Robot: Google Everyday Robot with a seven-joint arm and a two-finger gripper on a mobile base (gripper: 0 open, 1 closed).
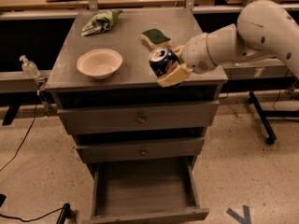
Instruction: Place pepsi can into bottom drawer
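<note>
Gripper: the gripper hung at the near right edge of the cabinet top, at the end of the white arm that reached in from the right.
Claw: its two tan fingers were closed round the pepsi can, one below and nearer, the other on the far right side.
Pepsi can: the pepsi can sat between those fingers, tilted with its silver top turned up and to the left, over the front edge of the top; whether it touched the surface could not be told.
Bottom drawer: the bottom drawer stood pulled out toward the near side, low in the scene, below the can and slightly left of it, well apart from it; its grey floor lay bare.
Upper drawers: the top drawer and the middle drawer were shut, each with a small round knob.
Bowl: a pale bowl stood upright on the left half of the top, left of the can.
Sponge: a green and yellow sponge lay beyond the can, near it.
Chip bag: a crumpled green chip bag lay at the far left of the top.
Bottle: a clear pump bottle stood on a ledge left of the cabinet.
Floor: speckled floor, with a blue tape mark at the near right.
</note>
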